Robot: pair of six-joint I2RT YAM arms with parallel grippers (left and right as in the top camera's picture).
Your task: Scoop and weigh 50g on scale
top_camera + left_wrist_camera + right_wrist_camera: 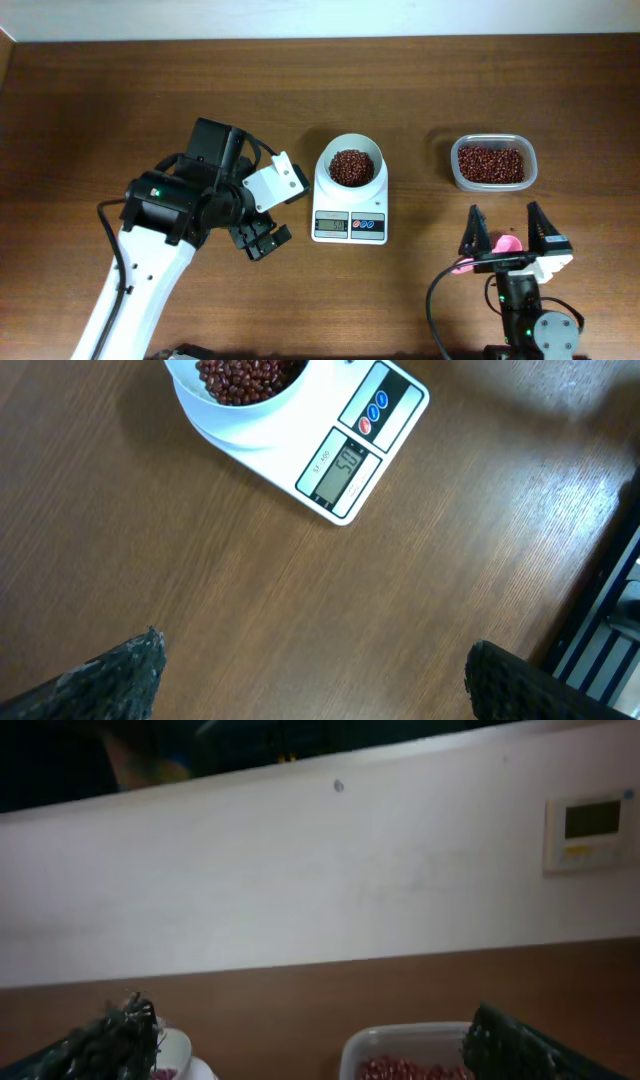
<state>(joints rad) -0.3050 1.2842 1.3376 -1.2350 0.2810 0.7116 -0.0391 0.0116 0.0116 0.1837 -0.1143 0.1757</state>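
Note:
The white scale (350,222) sits mid-table, its grey display (343,467) lit. A round white bowl (351,150) stands on it, holding a heap of reddish-brown beans (350,167), also in the left wrist view (245,375). My left gripper (262,240) hovers open over bare wood just left of the scale, with nothing between its fingers (110,680). My right gripper (507,225) stands open near the front right, pointing toward the tub. A pink spoon (508,244) lies under it on the table, not gripped.
A clear plastic tub (492,163) of more beans stands at the back right, its far rim low in the right wrist view (400,1040). A white wall with a small panel (590,825) rises behind the table.

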